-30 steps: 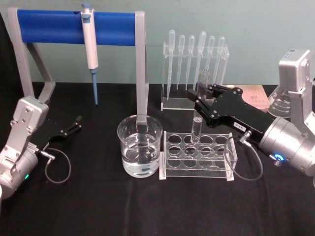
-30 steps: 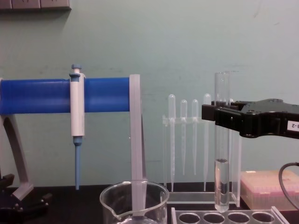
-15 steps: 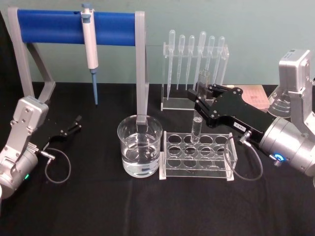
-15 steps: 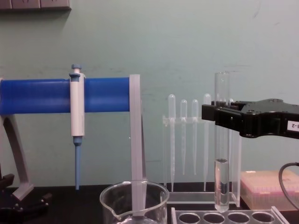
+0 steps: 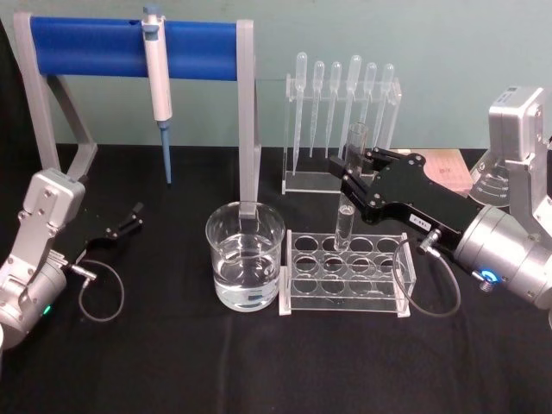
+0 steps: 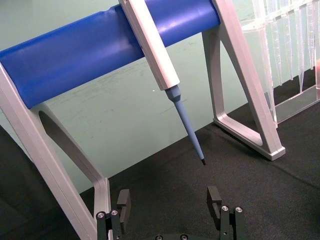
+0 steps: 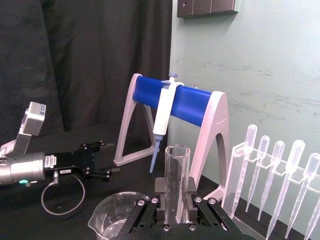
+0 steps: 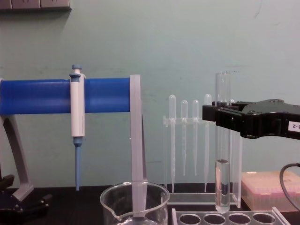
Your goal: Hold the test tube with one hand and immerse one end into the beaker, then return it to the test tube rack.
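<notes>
The test tube (image 5: 344, 222) is a clear glass tube standing upright, with clear liquid in its lower part. My right gripper (image 5: 354, 175) is shut on its upper half, below the open rim. In the chest view the test tube (image 8: 222, 150) hangs with its round bottom just above the holes of the clear rack (image 8: 243, 218), held by the right gripper (image 8: 221, 116). The beaker (image 5: 245, 257), part full of clear liquid, stands on the black cloth just left of the rack. My left gripper (image 5: 129, 221) rests open at the far left, away from both.
The clear tube rack (image 5: 405, 269) stands right of the beaker. Behind are a pipette stand (image 5: 341, 112) with several plastic pipettes, and a blue-barred frame (image 5: 86, 45) holding a white pipettor (image 5: 157, 78). A pink box (image 8: 267, 187) sits at the back right.
</notes>
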